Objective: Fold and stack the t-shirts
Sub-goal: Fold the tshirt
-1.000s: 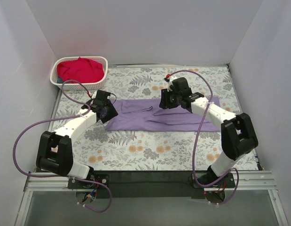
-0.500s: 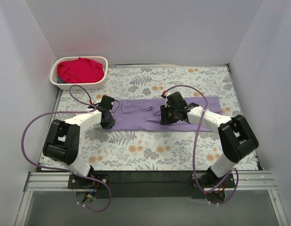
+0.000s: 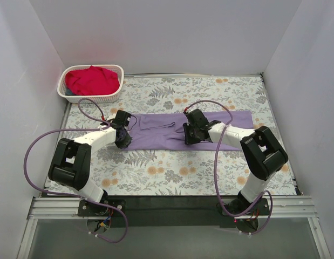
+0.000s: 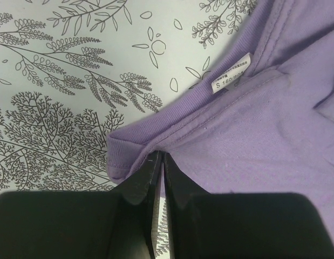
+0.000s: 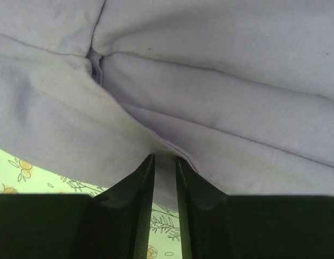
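Blurred label (image 4: 230, 76) lettering, lavender t-shirt (image 4: 274, 135)

A small white size tag (image 4: 230, 79), sewn at the neckline of the lavender t-shirt (image 4: 274, 151) toward one o'clock in the left wrist view, reads "S 160", with the rest blurred.

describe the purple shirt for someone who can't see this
On the flowery table, look mid-way across. The purple shirt lies flat there as a long band, while the red shirt sits bunched in the white basket at the far left corner.
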Controlling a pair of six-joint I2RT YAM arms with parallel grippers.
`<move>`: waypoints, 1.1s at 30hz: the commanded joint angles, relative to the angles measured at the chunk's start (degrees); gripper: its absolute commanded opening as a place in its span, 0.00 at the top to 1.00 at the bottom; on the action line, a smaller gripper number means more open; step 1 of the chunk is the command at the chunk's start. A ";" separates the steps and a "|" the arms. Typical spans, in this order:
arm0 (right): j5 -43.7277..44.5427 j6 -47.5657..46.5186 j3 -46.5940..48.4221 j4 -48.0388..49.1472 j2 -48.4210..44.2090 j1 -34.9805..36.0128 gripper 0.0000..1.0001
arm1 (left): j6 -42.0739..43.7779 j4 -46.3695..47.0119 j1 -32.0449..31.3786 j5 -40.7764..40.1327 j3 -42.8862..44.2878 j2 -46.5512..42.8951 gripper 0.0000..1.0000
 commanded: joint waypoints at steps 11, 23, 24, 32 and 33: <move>13.91 -10.03 13.13 -1.01 6.77 -4.86 0.73 | 0.54 -6.21 0.46 -5.56 -2.83 -2.13 0.90; 16.02 -10.48 9.46 -3.03 -1.38 -16.01 0.70 | 1.78 -8.06 0.55 -5.21 -0.63 -8.79 0.70; 15.32 -9.95 7.01 -3.03 -2.71 -17.25 0.69 | 1.86 -8.23 0.55 -5.21 -0.19 -9.59 0.68; 3.99 -5.82 -2.23 -2.07 -11.41 -30.61 0.61 | 1.95 -5.34 0.55 2.93 3.85 -13.56 0.56; 3.20 -5.55 -2.94 -1.81 -11.68 -31.41 0.61 | 1.86 -4.29 0.55 4.35 4.03 -12.25 0.56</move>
